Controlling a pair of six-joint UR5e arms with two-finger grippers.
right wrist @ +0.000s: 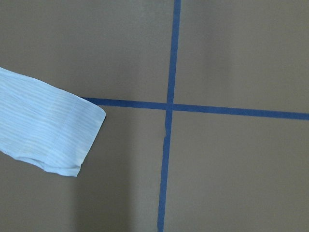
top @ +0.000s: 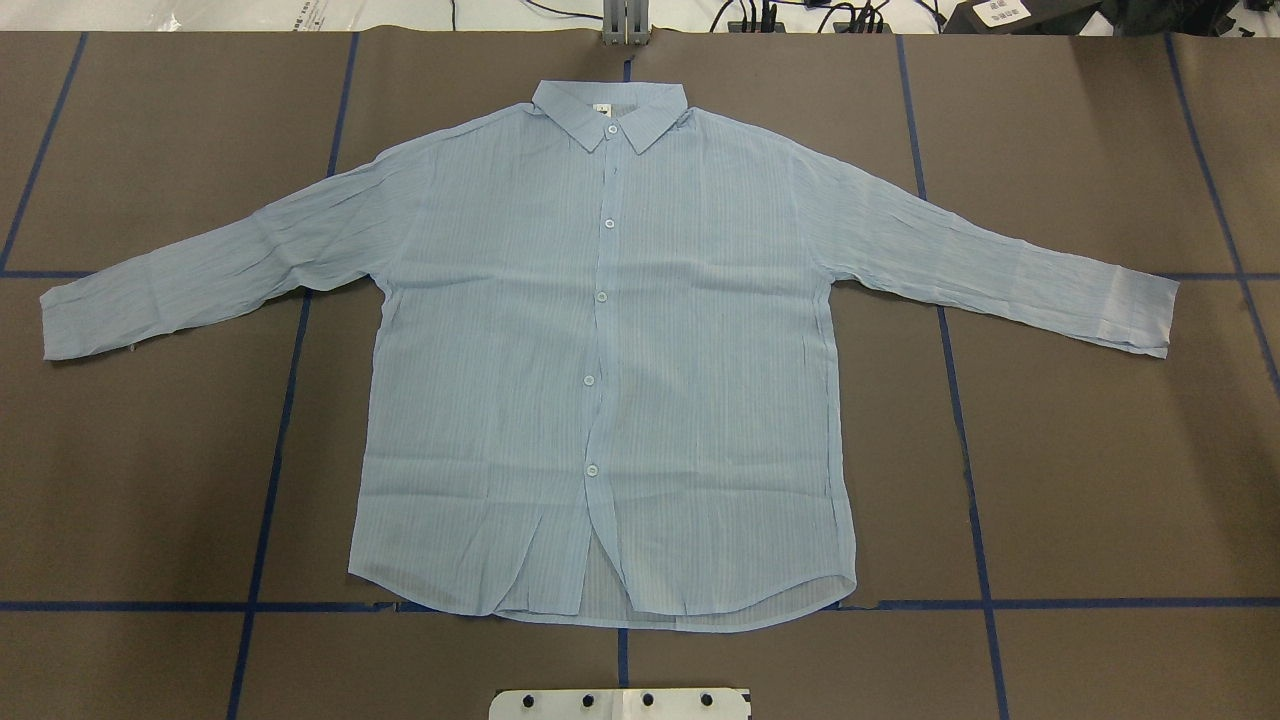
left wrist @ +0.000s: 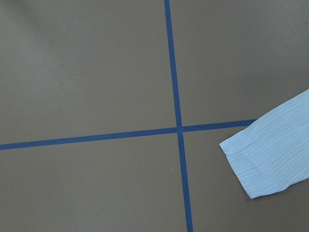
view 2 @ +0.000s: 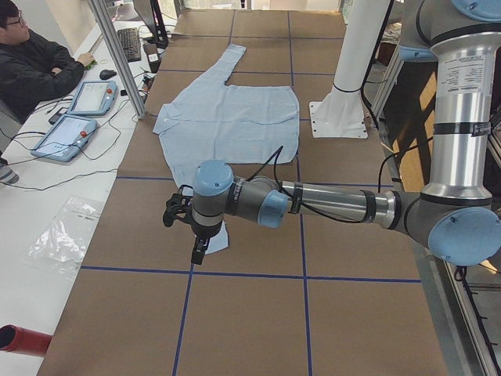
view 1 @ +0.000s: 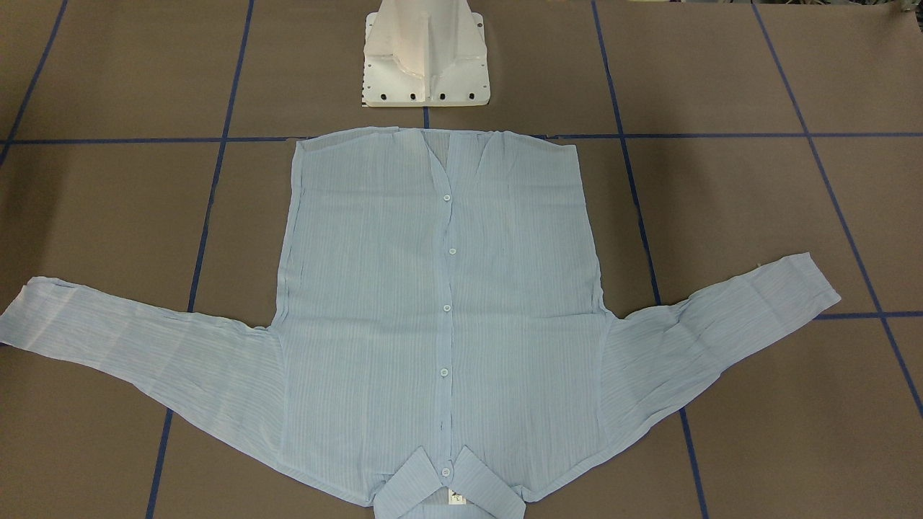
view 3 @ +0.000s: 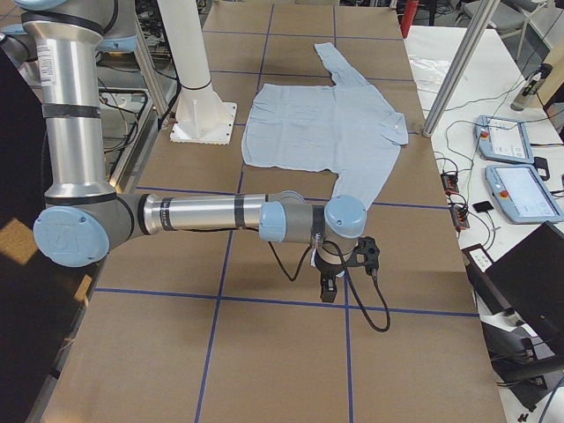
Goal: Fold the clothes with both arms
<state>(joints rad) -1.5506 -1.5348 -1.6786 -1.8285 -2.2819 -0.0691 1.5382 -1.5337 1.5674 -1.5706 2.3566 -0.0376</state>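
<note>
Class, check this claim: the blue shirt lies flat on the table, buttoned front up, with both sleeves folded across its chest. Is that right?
Not quite. The shirt lies flat on the table, buttoned front up, but both sleeves are spread out to the sides, not folded across the chest. The overhead exterior view shows it.

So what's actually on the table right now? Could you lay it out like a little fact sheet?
Item: light blue shirt, spread flat, button side up, not yet folded
Sleeves: both stretched out sideways
Collar: on the side away from the robot
Surface: brown table marked with blue tape lines
Left gripper: above the table near one cuff; open or shut unclear
Right gripper: near the other cuff; also unclear
Bystander: person seated at a side desk
</note>
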